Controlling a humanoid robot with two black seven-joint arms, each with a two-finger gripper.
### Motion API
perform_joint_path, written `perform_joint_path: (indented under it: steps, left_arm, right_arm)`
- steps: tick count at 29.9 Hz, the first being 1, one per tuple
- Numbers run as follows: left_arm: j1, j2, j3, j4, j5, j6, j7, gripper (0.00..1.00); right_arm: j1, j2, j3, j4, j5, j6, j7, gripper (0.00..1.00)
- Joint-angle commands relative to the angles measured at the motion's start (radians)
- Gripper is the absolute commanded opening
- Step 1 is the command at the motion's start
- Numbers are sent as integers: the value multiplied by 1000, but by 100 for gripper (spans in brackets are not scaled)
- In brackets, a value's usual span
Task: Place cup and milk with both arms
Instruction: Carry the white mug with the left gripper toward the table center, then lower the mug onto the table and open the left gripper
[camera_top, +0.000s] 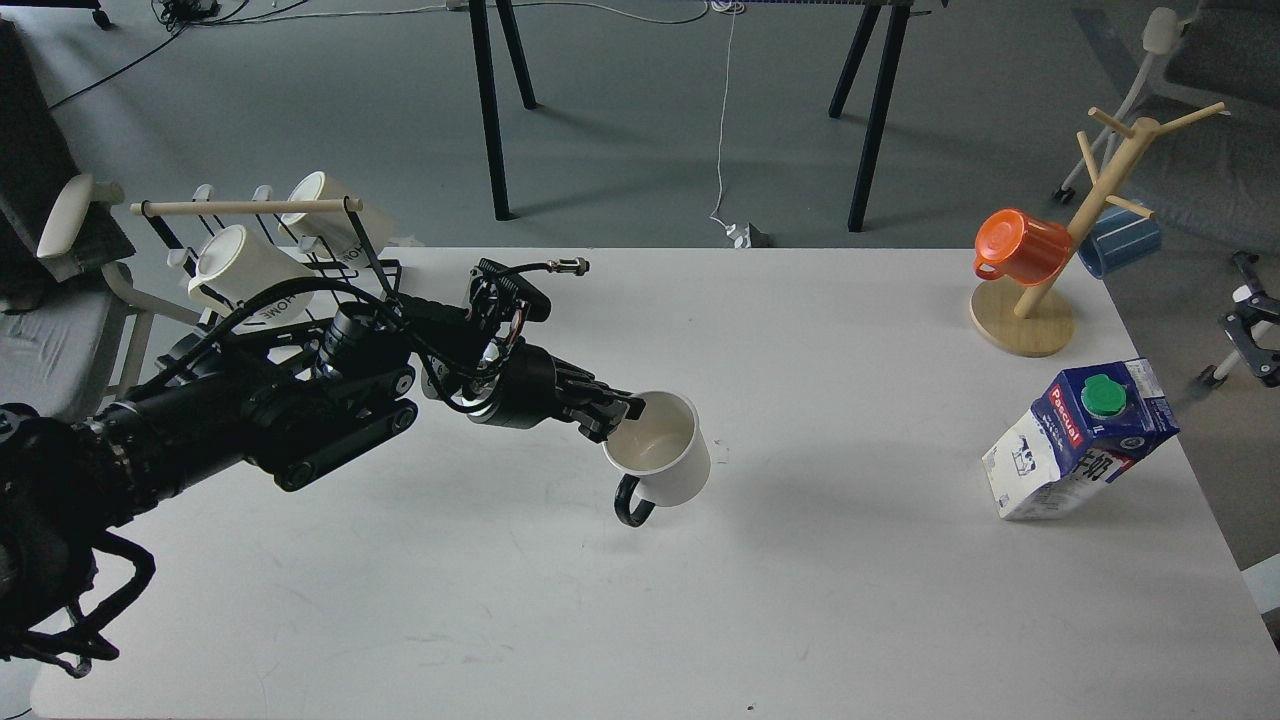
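Cup (662, 462) mouth up, handle seemingly toward camera

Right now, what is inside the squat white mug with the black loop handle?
The squat white mug shows a bare cream interior with nothing in it, apart from one finger of the left gripper hooked over its rim. The near inner wall is hidden.

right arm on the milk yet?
No: the milk stands alone near the table's right edge with no gripper near it, and only the left gripper shows, clamped on the cup rim.
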Motion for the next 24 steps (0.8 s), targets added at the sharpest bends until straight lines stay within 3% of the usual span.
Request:
perform_joint_path:
  steps: [1,12,14,16,20,24]
  left_arm:
    - [13,-1,1,1,0,0,0,9]
    - [30,-1,-2,1,1,9,0,17]
    - [30,1,-2,1,0,16,0,32]
    - [31,1,-2,1,0,16,0,39]
    - [30,12,-11,-4,-6,16,0,76]
    - [30,25,-63,-16,-41,0,0,89]
  right_arm:
    - [-1,0,-3,0,-2,0,0,98]
    - [-8,2,-3,-2,-2,0,0,98]
    - [-8,2,-3,-2,-2,0,0,98]
    - [-8,2,-3,-2,-2,0,0,98]
    - [-11,0,-1,-2,-2,0,0,98]
    - [-29,-21,3,-3,6,0,0,98]
